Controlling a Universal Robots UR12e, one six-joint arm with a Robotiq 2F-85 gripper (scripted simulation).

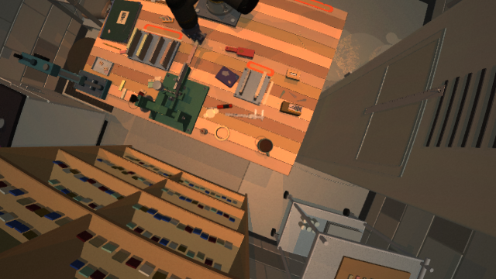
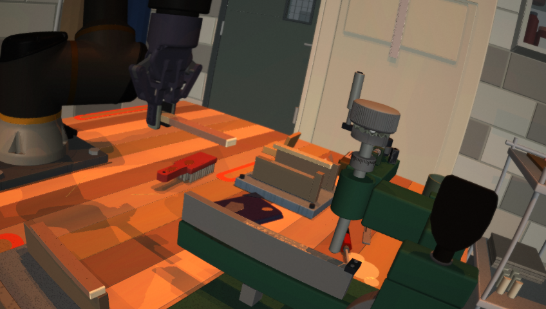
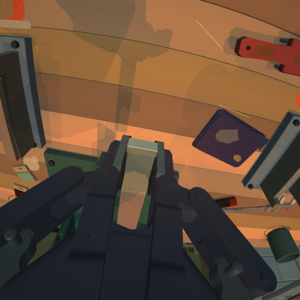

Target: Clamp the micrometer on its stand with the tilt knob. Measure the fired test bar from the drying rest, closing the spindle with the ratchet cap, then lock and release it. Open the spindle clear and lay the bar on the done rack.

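Observation:
My gripper (image 2: pixel 161 115) (image 3: pixel 139 152) (image 1: pixel 197 38) hangs above the back of the bench, closed on one end of the pale fired test bar (image 2: pixel 201 132) (image 3: pixel 137 182), which I carry level in the air with its free end pointing toward the micrometer. The green micrometer stand (image 1: pixel 174 102) (image 2: pixel 387 214) sits at the bench's front edge. Its ratchet cap (image 2: pixel 374 114) stands on top, and a black tilt knob (image 2: pixel 461 214) is at the side. One slotted rack (image 1: pixel 155 46) lies left of me. A second rack (image 1: pixel 254 83) (image 2: pixel 291 178) lies to the right.
The arm's base (image 2: pixel 34 115) stands at the back of the bench. A red brush (image 2: pixel 187 166) (image 3: pixel 268 53) and a dark purple pad (image 2: pixel 249 208) (image 3: pixel 231 138) lie on the wood between the racks. A mug (image 1: pixel 265 145) and a tape ring (image 1: pixel 222 133) are near the front edge.

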